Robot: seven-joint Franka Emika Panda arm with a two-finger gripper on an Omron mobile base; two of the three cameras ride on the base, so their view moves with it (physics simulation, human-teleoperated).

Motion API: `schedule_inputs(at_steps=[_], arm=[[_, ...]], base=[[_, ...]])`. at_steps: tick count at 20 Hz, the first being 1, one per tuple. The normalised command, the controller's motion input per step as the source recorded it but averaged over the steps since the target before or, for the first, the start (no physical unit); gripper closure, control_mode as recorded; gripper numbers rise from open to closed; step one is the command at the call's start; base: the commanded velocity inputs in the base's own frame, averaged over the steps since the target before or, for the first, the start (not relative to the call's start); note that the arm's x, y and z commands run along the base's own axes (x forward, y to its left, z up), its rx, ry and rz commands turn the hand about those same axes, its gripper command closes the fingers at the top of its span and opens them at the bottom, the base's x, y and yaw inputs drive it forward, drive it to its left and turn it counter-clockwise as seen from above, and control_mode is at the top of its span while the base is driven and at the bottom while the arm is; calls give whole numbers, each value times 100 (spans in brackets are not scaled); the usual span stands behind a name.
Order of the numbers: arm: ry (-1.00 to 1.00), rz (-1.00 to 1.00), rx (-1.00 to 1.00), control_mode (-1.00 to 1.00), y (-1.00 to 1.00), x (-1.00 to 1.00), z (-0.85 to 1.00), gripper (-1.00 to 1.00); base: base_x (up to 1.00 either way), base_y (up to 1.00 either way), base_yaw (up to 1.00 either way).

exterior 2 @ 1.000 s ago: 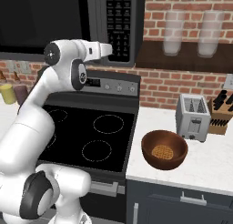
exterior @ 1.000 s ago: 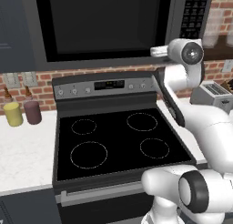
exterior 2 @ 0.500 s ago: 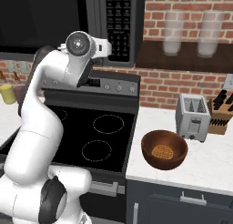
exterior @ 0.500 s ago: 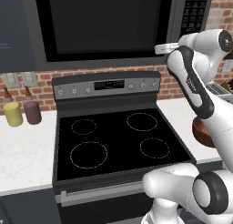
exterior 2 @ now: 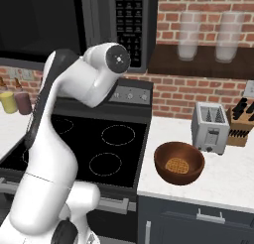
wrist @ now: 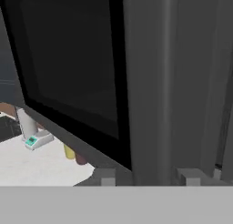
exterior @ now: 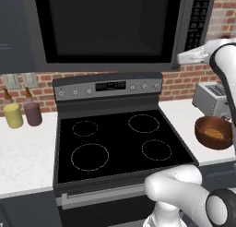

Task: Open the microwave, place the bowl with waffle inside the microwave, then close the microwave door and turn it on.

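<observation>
The microwave (exterior: 27,41) hangs over the stove with its microwave door (exterior: 106,32) slightly open, and the black keypad (exterior: 200,18) is at its right. My gripper (exterior: 180,60) reaches in from the right to the door's lower right corner. In the hand view the gripper (wrist: 149,177) is open, its fingertips (wrist: 107,176) straddling the grey vertical strip (wrist: 150,82) beside the black window (wrist: 68,68). The reddish-brown bowl (exterior 2: 178,162) holds the waffle (exterior 2: 177,165) on the counter right of the stove, also the bowl (exterior: 213,132).
Below the microwave is the black stove (exterior: 120,143). A toaster (exterior 2: 211,126) and knife block (exterior 2: 240,124) stand behind the bowl. A yellow jar (exterior: 13,115) and a purple jar (exterior: 32,113) sit on the left counter. Shelved glass jars (exterior 2: 187,37) hang at the right.
The arm has swung right and its elbow has left the left base view. The hand has closed in on the microwave's right edge. The bowl has not moved, but the door has begun to swing open.
</observation>
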Motion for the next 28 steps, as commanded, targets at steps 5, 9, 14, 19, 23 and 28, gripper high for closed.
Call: schedule_inputs(at_steps=[5, 9, 14, 19, 23, 28], arm=[[0, 29, 0, -100, 100, -84, 21, 100], [0, 26, -1, -100, 100, -84, 18, 100], [-5, 14, -11, -100, 100, -100, 2, 100], [-12, 7, -20, -100, 100, -100, 0, 100], [-17, 6, -23, -100, 100, -100, -2, 100], [-24, 4, -27, -100, 100, -100, -12, 100]], base=[[0, 0, 0], [0, 0, 0], [0, 0, 0], [0, 0, 0], [0, 0, 0], [0, 0, 0]])
